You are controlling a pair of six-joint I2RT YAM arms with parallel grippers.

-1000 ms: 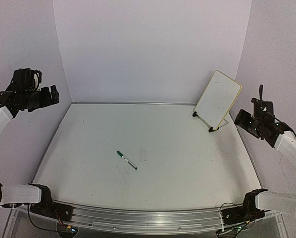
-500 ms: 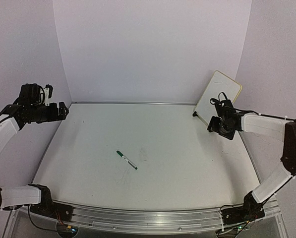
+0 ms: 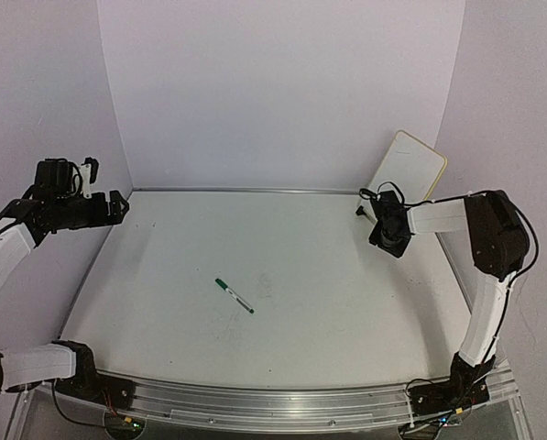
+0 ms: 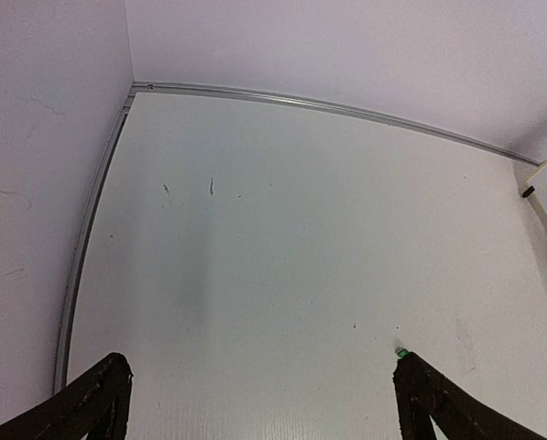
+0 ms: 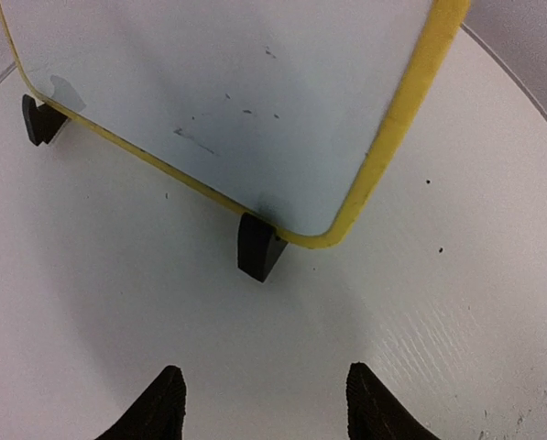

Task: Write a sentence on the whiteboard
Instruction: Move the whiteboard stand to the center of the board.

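Note:
The whiteboard (image 3: pixel 410 170) stands tilted at the back right on two black feet, its frame pale yellow. The right wrist view shows its white face (image 5: pixel 218 82) with only faint grey smudges, and no sentence shows on it. My right gripper (image 3: pixel 388 236) hangs just in front of the board's lower edge. In its own view the right gripper (image 5: pixel 266 380) is open, with nothing between the fingers and one foot (image 5: pixel 257 247) a little ahead. My left gripper (image 3: pixel 117 206) is held high at the far left, and its own view shows the left gripper (image 4: pixel 261 367) wide open and empty.
A slim white marker with a green cap (image 3: pixel 234 296) lies on the table left of centre; its green end (image 4: pixel 401 352) peeks beside my left finger. Walls close the back and both sides. A metal rail (image 3: pixel 255 191) runs along the far edge.
My right arm swung in from the right wall to the front of the whiteboard, and its jaws narrowed. The left gripper drifted slightly rightward. Marker and board stayed put.

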